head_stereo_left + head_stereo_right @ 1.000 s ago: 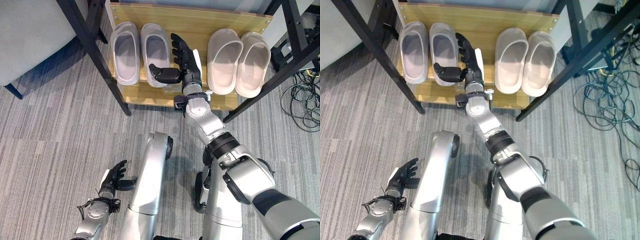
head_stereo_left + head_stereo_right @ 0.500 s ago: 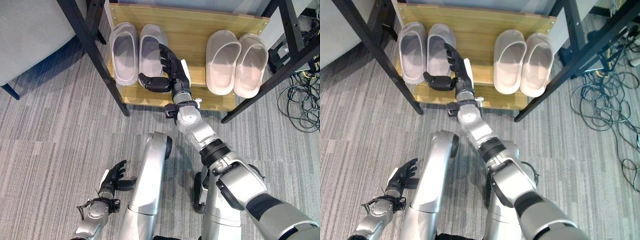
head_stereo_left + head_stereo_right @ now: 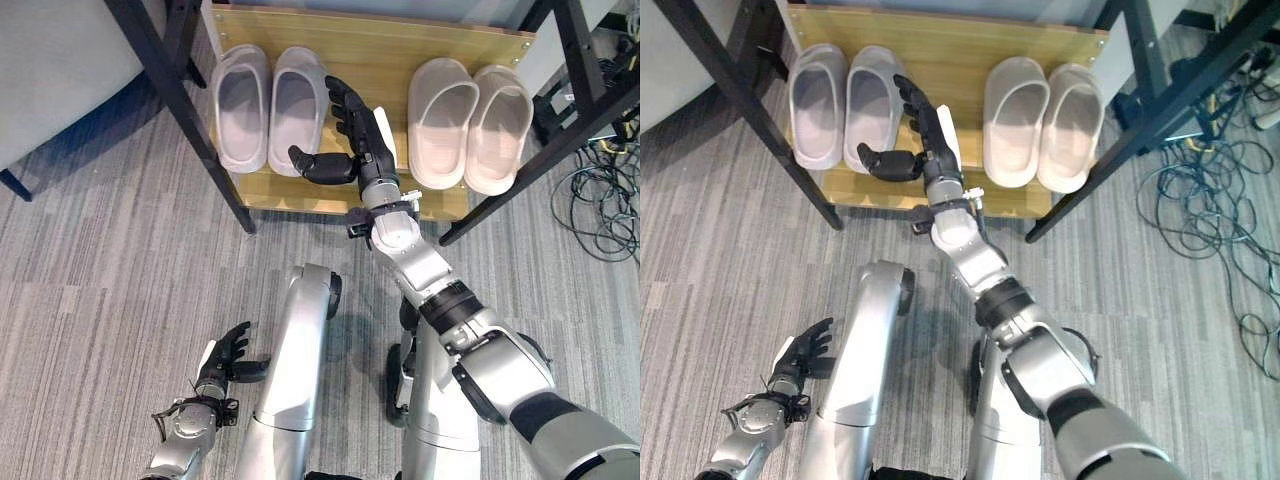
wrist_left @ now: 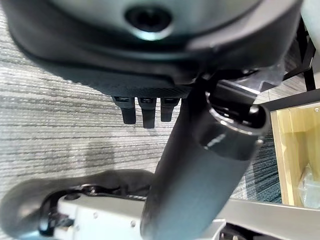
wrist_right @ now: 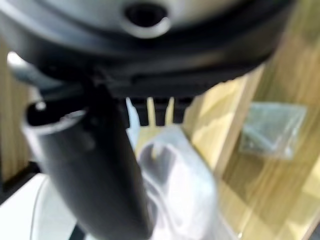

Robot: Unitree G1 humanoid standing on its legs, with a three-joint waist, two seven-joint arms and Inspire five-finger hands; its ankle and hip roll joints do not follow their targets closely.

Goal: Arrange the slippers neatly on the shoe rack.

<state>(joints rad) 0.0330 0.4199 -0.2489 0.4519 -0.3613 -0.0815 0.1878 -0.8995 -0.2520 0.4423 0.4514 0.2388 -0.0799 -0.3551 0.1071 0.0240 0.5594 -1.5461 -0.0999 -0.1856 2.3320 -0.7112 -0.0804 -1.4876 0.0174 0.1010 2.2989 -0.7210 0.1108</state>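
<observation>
Low at the left, the left hand [image 3: 228, 357] hangs over the grey striped carpet [image 3: 100, 270] with its fingers loosely spread, holding nothing. Further up stands the wooden shoe rack [image 3: 380, 45] between black frame legs [image 3: 175, 95]. On its shelf, the grey pair of slippers [image 3: 268, 108] lies side by side at the left end, toes pointing toward the back. Just right of that pair, the right hand [image 3: 356, 140] reaches over the shelf, fingers straight and spread wide, thumb stretched out toward the nearer grey slipper's heel, gripping nothing. Right of the hand, the beige pair of slippers [image 3: 468, 122] sits together at the shelf's right end. A tangle of cables [image 3: 600, 200] lies on the floor at the far right.
</observation>
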